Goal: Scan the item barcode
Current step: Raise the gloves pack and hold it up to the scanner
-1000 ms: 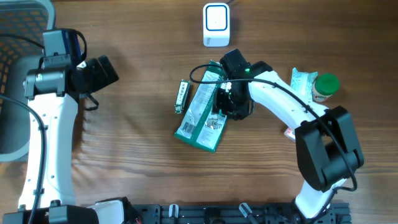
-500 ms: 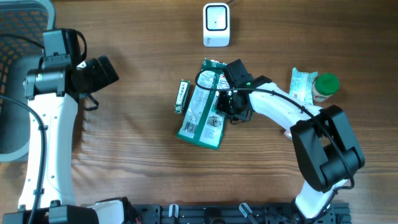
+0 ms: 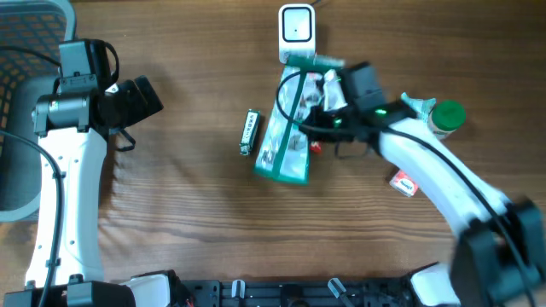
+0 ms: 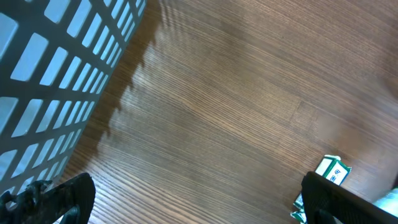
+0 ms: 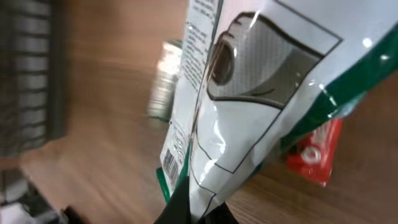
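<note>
The item is a green and white bag (image 3: 288, 128) with a barcode (image 5: 169, 163) on its side. It hangs tilted off the wooden table, its top just below the white scanner (image 3: 297, 34). My right gripper (image 3: 331, 95) is shut on the bag's right edge. In the right wrist view the bag (image 5: 261, 81) fills much of the frame, with its lower edge pinched in that gripper (image 5: 200, 210). My left gripper (image 3: 141, 98) stays far left and is open. In the left wrist view its fingers (image 4: 62, 196) hang over bare wood.
A small silvery-green bar (image 3: 249, 132) lies left of the bag. A red sachet (image 3: 404, 182), a green-lidded jar (image 3: 445, 118) and a pale green packet (image 3: 415, 111) sit at the right. A grey mesh basket (image 3: 26, 51) fills the far-left corner.
My right gripper has closed on the bag and lifted it up and back towards the scanner. The bag now hangs tilted instead of lying flat. The left arm has not moved.
</note>
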Robot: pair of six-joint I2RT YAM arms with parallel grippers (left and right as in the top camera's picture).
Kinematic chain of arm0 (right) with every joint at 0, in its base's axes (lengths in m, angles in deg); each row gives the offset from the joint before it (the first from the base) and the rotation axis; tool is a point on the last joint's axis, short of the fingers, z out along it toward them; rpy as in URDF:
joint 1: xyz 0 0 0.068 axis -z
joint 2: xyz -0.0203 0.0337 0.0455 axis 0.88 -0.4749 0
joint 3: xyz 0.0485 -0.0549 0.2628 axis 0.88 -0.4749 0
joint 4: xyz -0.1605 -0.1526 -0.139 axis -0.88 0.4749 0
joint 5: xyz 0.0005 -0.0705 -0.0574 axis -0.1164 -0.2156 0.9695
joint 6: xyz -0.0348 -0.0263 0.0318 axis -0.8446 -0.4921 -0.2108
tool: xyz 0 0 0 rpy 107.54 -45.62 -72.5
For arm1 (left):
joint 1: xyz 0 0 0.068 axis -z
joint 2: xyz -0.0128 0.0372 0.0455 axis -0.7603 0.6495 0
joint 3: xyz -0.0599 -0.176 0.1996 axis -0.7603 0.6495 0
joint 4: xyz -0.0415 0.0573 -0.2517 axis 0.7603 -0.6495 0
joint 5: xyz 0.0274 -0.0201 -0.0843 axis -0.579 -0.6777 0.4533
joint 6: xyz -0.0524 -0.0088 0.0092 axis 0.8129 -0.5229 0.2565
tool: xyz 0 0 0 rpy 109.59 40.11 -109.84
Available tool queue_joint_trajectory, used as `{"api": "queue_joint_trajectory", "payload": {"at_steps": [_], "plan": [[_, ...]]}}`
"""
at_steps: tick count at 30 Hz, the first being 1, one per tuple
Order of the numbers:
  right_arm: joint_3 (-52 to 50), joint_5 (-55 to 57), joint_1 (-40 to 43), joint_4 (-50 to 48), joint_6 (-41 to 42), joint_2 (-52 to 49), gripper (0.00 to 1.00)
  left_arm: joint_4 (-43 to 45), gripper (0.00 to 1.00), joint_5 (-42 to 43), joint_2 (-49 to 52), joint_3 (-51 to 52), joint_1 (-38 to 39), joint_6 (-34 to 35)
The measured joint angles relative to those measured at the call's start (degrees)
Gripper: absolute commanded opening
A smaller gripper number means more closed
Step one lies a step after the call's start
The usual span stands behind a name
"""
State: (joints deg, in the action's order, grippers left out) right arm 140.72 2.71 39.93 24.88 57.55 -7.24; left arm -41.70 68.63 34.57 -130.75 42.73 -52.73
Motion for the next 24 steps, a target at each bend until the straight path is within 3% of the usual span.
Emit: {"api": "queue_joint_trajectory", "payload": {"at_steps": [9, 17, 24], "plan": [[0.02, -9.84, 0.17, 1.99, -15.19, 15.41, 0.04, 0.00, 1.00, 0.00, 0.00, 0.00, 0.00, 0.00], [0.02, -19.69, 0.17, 2.56, -23.78, 16.35, 0.04, 0.02, 1.00, 0.00, 0.00, 0.00, 0.00, 0.00], [0.02, -23.43, 0.17, 1.97, -26.16, 16.35, 0.04, 0.02, 1.00, 0.00, 0.00, 0.00, 0.00, 0.00]]}}
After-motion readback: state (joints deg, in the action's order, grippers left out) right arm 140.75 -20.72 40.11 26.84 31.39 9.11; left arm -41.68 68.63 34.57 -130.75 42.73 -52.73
